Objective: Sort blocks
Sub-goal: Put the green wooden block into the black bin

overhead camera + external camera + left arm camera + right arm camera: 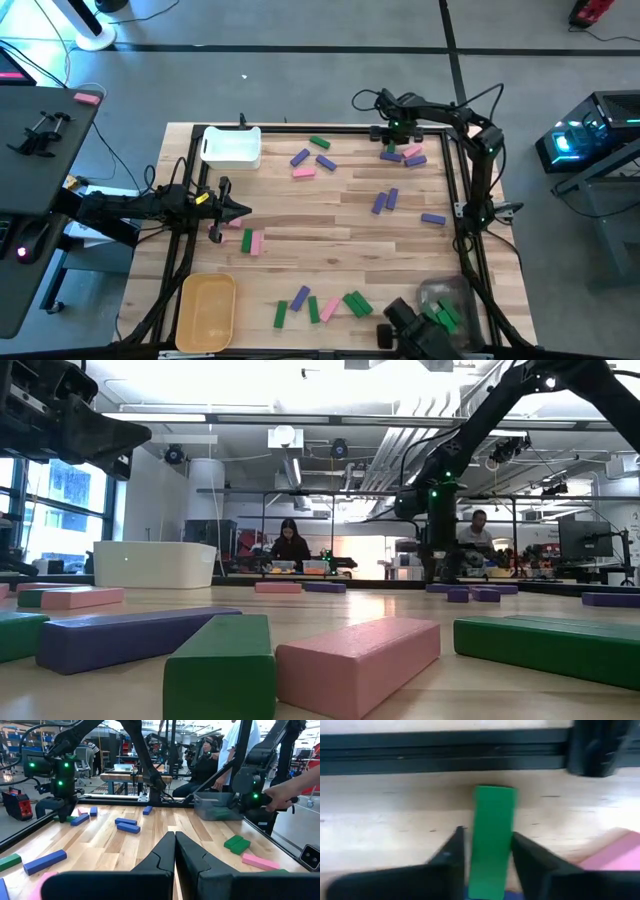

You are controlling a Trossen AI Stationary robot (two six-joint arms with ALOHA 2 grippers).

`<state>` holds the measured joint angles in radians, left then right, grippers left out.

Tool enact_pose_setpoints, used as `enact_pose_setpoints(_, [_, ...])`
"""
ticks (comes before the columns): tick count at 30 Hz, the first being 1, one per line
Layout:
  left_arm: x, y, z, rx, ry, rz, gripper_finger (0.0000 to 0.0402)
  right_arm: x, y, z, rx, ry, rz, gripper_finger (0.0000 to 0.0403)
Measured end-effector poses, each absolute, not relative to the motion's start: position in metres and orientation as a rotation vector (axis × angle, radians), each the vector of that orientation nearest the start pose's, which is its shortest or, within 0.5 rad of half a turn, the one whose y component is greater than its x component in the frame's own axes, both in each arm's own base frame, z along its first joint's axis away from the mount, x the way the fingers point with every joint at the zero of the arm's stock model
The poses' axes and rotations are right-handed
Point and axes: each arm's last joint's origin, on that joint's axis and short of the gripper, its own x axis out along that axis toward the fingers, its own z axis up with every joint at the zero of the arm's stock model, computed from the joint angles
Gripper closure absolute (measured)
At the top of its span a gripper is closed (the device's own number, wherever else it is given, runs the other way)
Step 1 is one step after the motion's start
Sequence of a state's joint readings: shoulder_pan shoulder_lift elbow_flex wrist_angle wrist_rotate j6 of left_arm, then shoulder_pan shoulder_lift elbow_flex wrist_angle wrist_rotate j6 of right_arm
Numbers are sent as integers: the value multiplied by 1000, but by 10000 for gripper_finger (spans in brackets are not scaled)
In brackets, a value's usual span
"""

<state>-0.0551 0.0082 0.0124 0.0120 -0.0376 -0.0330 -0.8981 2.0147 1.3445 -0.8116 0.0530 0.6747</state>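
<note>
Up at the far edge of the table (400, 215), well to the right of the white bin (232, 146), the right gripper (487, 851) is down over a green block (492, 837). Its two fingers (451, 855) stand on either side of the block, close to its long sides; whether they already press on it cannot be told. A pink block (615, 852) lies just beside the green one, and a purple one (416, 160) is near the same cluster. The left gripper (175, 851) hangs below the white bin, near the table's left edge, its jaws closed together on nothing, with two pink blocks (252, 241) lying just beside it. More blocks (385, 201) in green, purple and pink are scattered across the wood right of the white bin, and another group (318, 304) lies right of the yellow bin (205, 312). Green blocks (442, 316) already sit in the clear bin (448, 298), at the corner farthest from the white bin.
</note>
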Motion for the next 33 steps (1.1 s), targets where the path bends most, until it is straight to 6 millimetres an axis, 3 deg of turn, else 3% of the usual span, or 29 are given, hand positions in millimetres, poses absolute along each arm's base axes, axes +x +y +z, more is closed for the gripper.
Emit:
enact_pose_setpoints(2, [97,-4,168,-34,-17,-18,401,231,-289,139,1144,1139,-1216,375])
enact_pose_setpoints(3, [97,-4,168,-34,-16,-18,401,232,-287,139,1147,1150,-1196,384])
enact_pose_setpoints(8, [97,-4,168,-34,-16,-18,401,239,-281,156,1151,1136,-1113,385])
enact_pose_setpoints(15, [97,-4,168,-34,-16,-18,401,236,-277,227,1040,926,-1064,398])
enact_pose_setpoints(18, [97,-4,168,-34,-16,-18,401,231,-262,262,1000,845,-990,399])
enact_pose_setpoints(21, [97,-4,168,-34,-16,-18,401,230,-232,287,941,893,-874,399])
enact_pose_setpoints(26, [97,-4,168,-34,-16,-18,401,237,-152,312,844,1057,-689,400])
enact_pose_setpoints(30, [97,-4,168,-34,-17,-18,401,239,-81,304,861,1181,-608,401])
enact_pose_setpoints(33, [97,-4,168,-34,-17,-18,401,226,-26,282,925,1308,-549,402])
